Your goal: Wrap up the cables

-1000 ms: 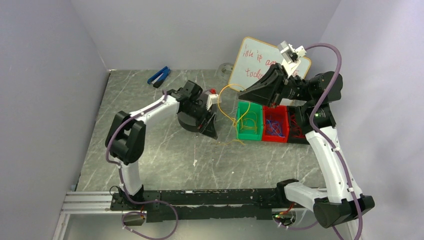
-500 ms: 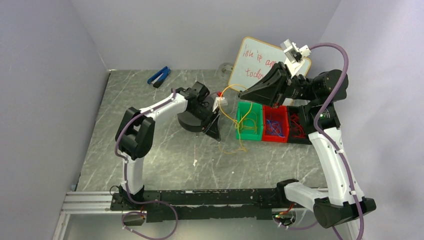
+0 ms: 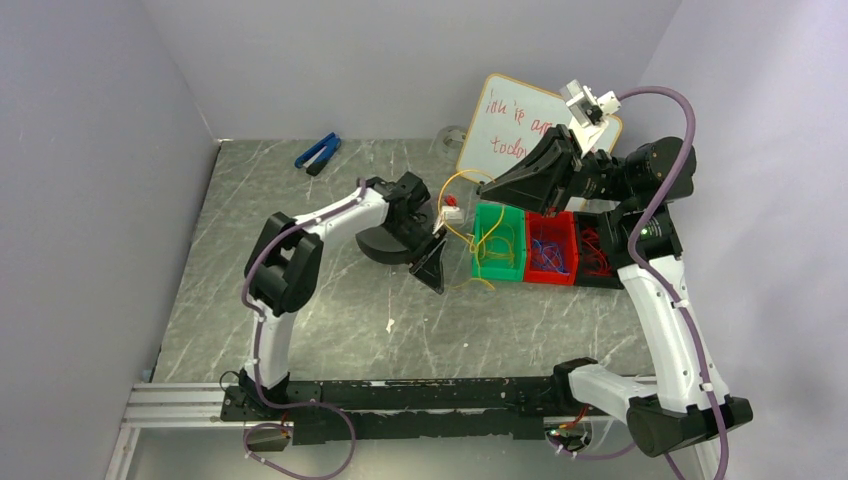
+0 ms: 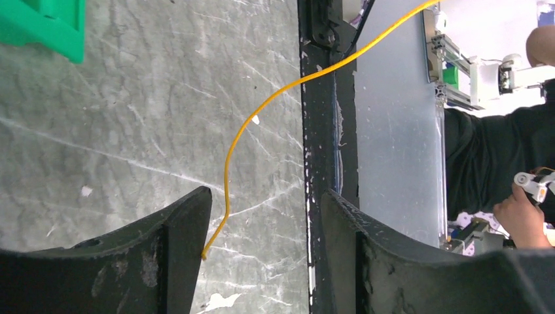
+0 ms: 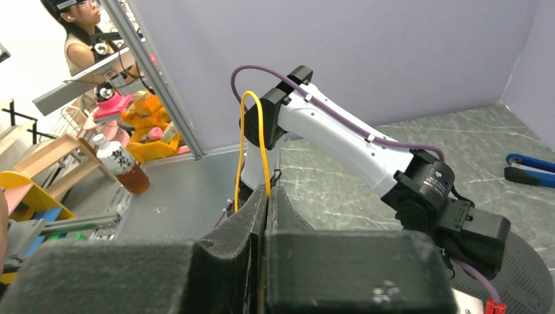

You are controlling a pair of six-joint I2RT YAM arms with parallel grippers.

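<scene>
Slack in the yellow cable [image 4: 226, 183] is what I watch from where I stand; the right gripper [image 5: 267, 191] is clamped tight on it, the strand rising out of the closed fingertips in a narrow loop, high in the air above the green bin [image 3: 498, 271] on the right side of the table [image 3: 300, 310]; from that pinch the cable sags down toward the bin, and its loose tail runs off to the left gripper [image 4: 265, 196], which sits lower, just beside the bin's left wall and close over the table top; that gripper grasps nothing, its jaws standing well apart with the cable's free end lying in the gap; the end is not centred there, it hugs the inner face of the finger on the left of the wrist picture, touching it or all but, I cannot tell which; the tail's long axis runs out ahead of the fingers for a short way, then bends and slants off past the other finger's side toward the raised right gripper; so the left arm is plainly the nearer one to the free end, and I judge that the next move turns on the jaws shutting across the strand, not along it; as the wire lies lengthwise out of the gap, that crossing looks right, though a thing so thin, with so little of it inside the gap, could slip out forward if the right arm pulls.
</scene>
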